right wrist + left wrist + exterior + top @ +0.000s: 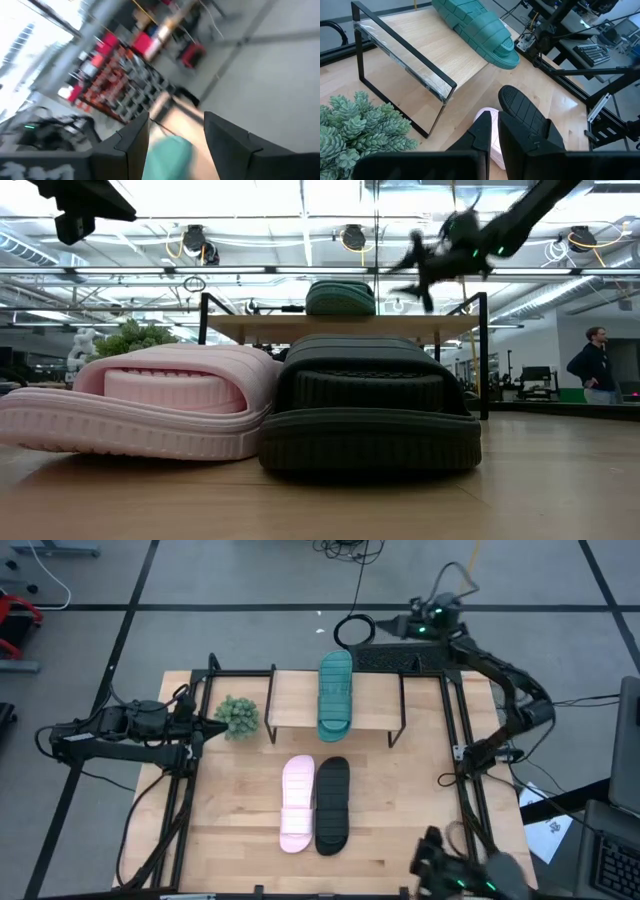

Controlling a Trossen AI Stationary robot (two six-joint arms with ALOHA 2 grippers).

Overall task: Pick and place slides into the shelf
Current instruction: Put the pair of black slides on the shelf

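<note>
1. Already the ribbed teal green slide [335, 692] lies on the low light-wood, black-legged shelf [290, 698].
2. Pale pink slide [297, 802] and black slide [332, 804] touch on the table [230, 810].
3. Right pincer [172, 134] is apart, above the shelf's back edge; left pincer [492, 131] is together, beside a green plant [238, 716].

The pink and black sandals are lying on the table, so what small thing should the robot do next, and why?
Probably bring the right tool, now open and up by the shelf, down toward the black slide. The teal slide already lies on the shelf, while the black one and the pink slide rest side by side on the table. The left tool waits beside the plant.
</note>
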